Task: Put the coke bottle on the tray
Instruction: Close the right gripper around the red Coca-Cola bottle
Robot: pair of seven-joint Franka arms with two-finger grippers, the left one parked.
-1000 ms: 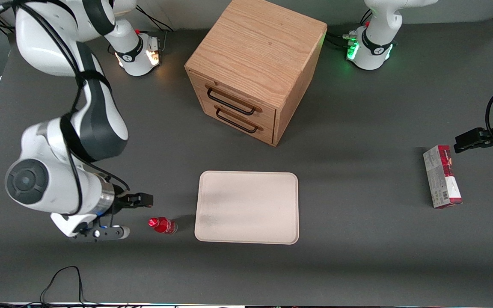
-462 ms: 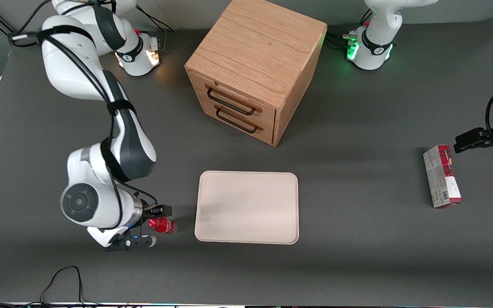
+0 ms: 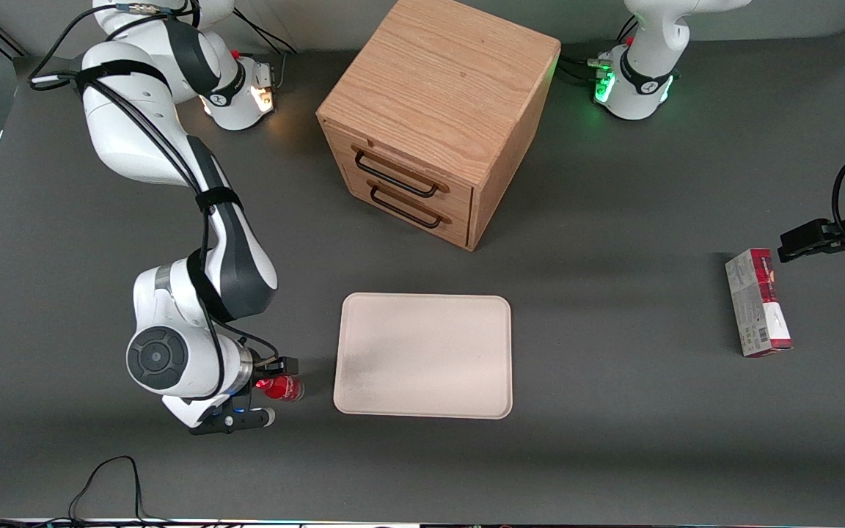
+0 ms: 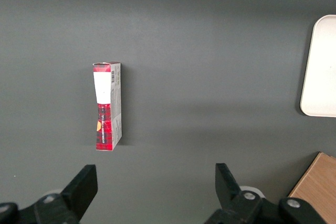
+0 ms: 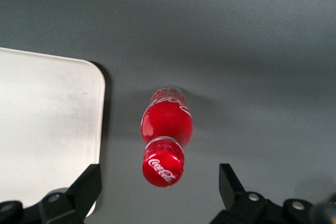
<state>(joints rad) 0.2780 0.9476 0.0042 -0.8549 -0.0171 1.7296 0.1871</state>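
Gripper (image 3: 270, 390): over coke bottle (image 3: 280, 387), fingers spread wide either side, gripping nothing. Coke bottle: upright on table (image 3: 613, 455), just beside tray (image 3: 423, 355), not on it. Cabinet (image 3: 433, 117): farther from camera than tray. Carton (image 3: 757, 302): toward parked arm's end.

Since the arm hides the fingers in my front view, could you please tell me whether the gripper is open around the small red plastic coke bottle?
Observer: Yes. The right wrist view shows the gripper open, with one finger on either side of the small red plastic coke bottle and neither touching it.
Operator: Thank you. Is the bottle standing upright?
Observer: It seems so. Its round red cap, with white lettering, faces straight up at the wrist camera.
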